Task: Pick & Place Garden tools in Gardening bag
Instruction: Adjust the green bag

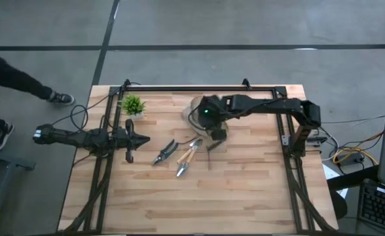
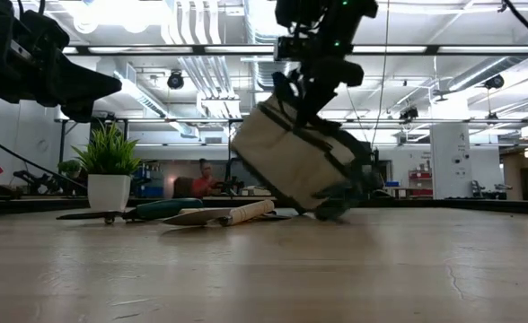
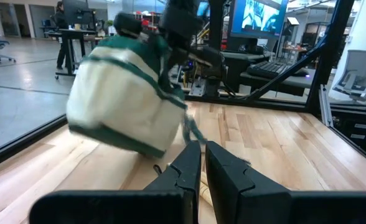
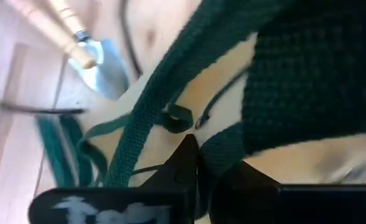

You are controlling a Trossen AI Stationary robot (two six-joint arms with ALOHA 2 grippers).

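The tan gardening bag with dark green trim is tilted under my right gripper, which is shut on it near the table's far middle. Its tan cloth also shows in the high view and the left wrist view. A dark-handled pruner and a wooden-handled trowel lie flat on the table in front of the bag. The trowel's blade shows in the right wrist view. My left gripper is shut and empty, left of the tools. No red-headed piece shows. My right gripper pinches the bag's dark green webbing at its top edge between its two fingers. The fingers come from above, pointing down. The bag hangs tilted below them, with its lower edge on or just above the table; I cannot tell which.
A small green potted plant stands at the far left, behind my left gripper. A black frame rail runs along the table's far edge. Bare wood lies toward the near edge. A person's leg and shoe show left of the table.
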